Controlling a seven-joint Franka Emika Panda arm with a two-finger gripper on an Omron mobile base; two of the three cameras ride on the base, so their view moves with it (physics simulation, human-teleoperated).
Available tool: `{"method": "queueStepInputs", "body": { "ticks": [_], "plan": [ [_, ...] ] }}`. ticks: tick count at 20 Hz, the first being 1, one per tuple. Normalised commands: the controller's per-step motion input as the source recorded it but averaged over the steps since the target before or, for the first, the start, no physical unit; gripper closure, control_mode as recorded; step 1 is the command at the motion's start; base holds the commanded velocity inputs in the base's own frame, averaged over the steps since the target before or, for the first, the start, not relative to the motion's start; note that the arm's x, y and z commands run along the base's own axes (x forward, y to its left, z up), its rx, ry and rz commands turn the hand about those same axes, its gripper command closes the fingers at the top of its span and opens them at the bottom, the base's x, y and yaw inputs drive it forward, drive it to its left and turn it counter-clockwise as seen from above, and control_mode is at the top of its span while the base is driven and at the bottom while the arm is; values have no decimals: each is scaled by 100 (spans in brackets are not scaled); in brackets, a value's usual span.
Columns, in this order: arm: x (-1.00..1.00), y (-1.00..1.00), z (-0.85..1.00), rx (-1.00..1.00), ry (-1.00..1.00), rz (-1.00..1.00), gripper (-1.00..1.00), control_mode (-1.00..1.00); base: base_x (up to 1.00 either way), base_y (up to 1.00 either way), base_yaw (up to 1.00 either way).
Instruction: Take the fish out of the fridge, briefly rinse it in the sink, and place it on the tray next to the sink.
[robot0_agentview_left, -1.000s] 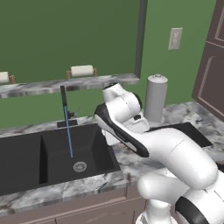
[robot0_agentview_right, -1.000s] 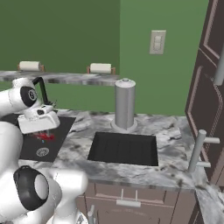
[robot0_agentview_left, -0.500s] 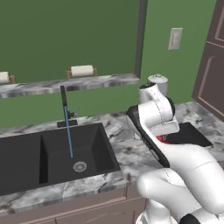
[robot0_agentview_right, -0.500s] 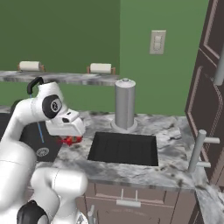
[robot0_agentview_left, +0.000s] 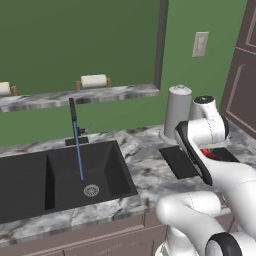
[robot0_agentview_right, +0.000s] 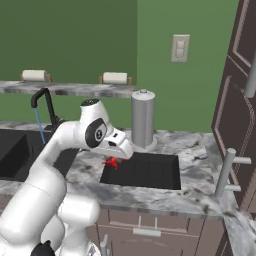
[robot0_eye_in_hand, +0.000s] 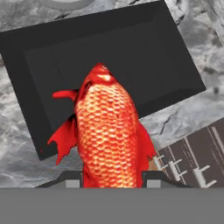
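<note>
Marble counter (robot0_agentview_right: 200, 150) surrounds the tray (robot0_eye_in_hand: 131, 57); tool (robot0_eye_in_hand: 111, 181) grips the fish (robot0_eye_in_hand: 107, 135) above its near edge.

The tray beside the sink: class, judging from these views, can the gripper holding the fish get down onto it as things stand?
Probably yes. The gripper, shut on the fish, hangs above the tray, whose black floor looks bare in the hand view. The steel canister stands behind the tray, off the downward path.
</note>
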Motion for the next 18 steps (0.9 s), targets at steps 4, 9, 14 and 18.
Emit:
{"method": "queueStepInputs", "body": {
  "ticks": [4, 9, 14, 18],
  "plan": [
    [100, -100, -15, 5, -1, 0, 100, -100, 0, 0, 0],
    [93, -97, -27, 7, 0, 0, 100, -100, 0, 0, 0],
    [53, -46, -50, 5, 1, 2, 100, -100, 0, 0, 0],
    [55, -10, -41, 4, 0, 0, 100, -100, 0, 0, 0]
  ]
}}
